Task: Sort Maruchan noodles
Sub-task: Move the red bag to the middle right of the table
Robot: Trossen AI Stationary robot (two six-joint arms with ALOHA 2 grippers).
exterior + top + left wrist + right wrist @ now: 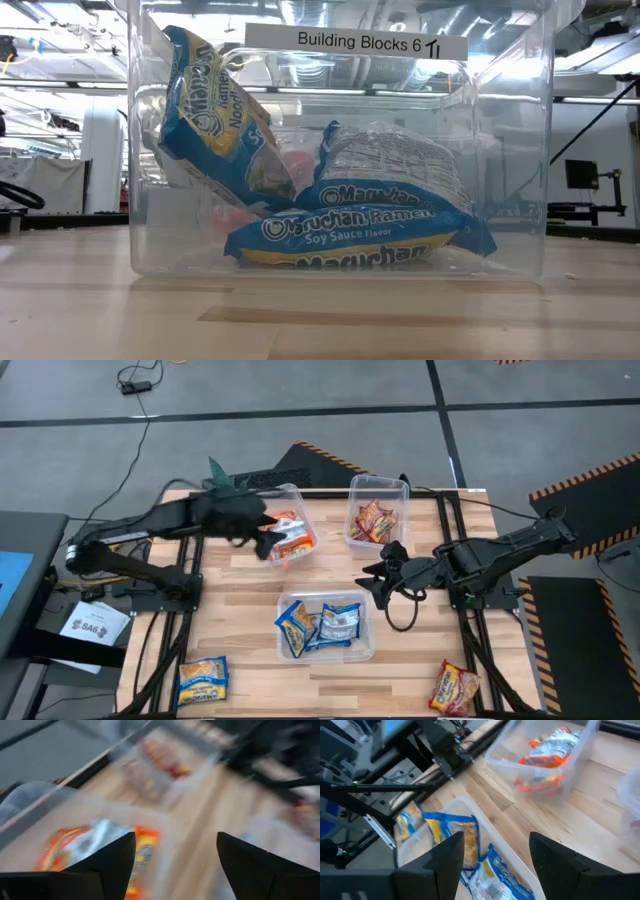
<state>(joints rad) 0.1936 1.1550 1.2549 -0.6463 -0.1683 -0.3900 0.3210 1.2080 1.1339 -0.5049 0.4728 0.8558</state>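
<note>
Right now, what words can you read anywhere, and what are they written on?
"Building Blocks 6": white label on the clear tub.
"Maruchan Ramen" and "Soy Sauce Flavor": blue packet lying flat in that tub.
"Maruchan": blue packet leaning upright.
Paper sheet beside the table: large letters, "SAG" or "SA6"; other print too small to read.
Other packets: too blurred.

Bright even light, left wrist view motion-blurred

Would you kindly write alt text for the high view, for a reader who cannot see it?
Three clear tubs on a wooden table hold sorted noodle packets. The left tool hangs open over the orange tub; the right tool waits open mid-table. Two packets lie loose.
</note>
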